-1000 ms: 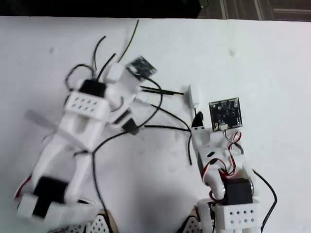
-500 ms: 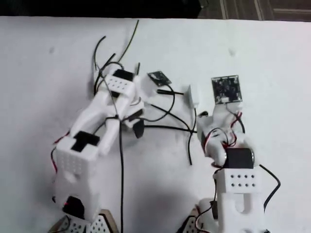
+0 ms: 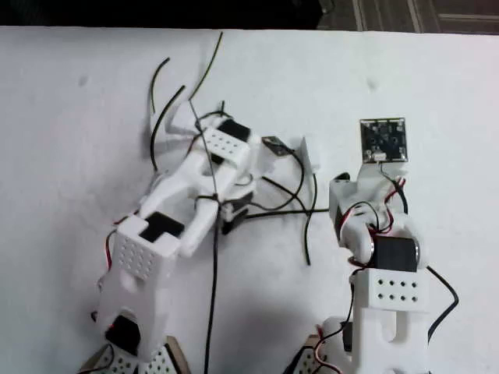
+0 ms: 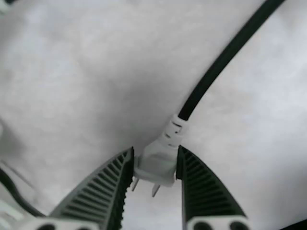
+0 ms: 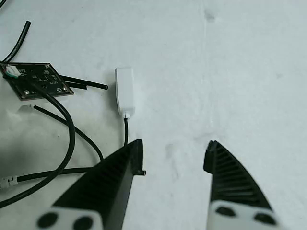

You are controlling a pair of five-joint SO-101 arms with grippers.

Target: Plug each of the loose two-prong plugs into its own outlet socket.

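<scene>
My left gripper (image 4: pixel 154 160) is shut on a white two-prong plug (image 4: pixel 156 165); its two prongs stick out between the ribbed fingers (image 4: pixel 112 184) and its black cord (image 4: pixel 225 55) runs away over the white table. In the high view the left arm (image 3: pixel 199 183) lies over a tangle of cords near the table's middle. A white outlet socket block (image 5: pixel 124 90) lies on the table ahead of my right gripper (image 5: pixel 172 155), which is open and holds nothing. That block (image 3: pixel 310 156) sits between the two arms, and the right arm (image 3: pixel 378 234) stands just to its right.
Several loose black cords (image 3: pixel 160 86) fan out at the back left, and one (image 3: pixel 308 230) lies between the arms. The left arm's camera board (image 5: pixel 36 81) and cords (image 5: pixel 67 129) lie beside the socket block. The table (image 3: pixel 452 101) is bare at the right.
The left arm has swung from the left side toward the table's middle, nearer the socket block. The right arm has stretched farther away and a little to the right.
</scene>
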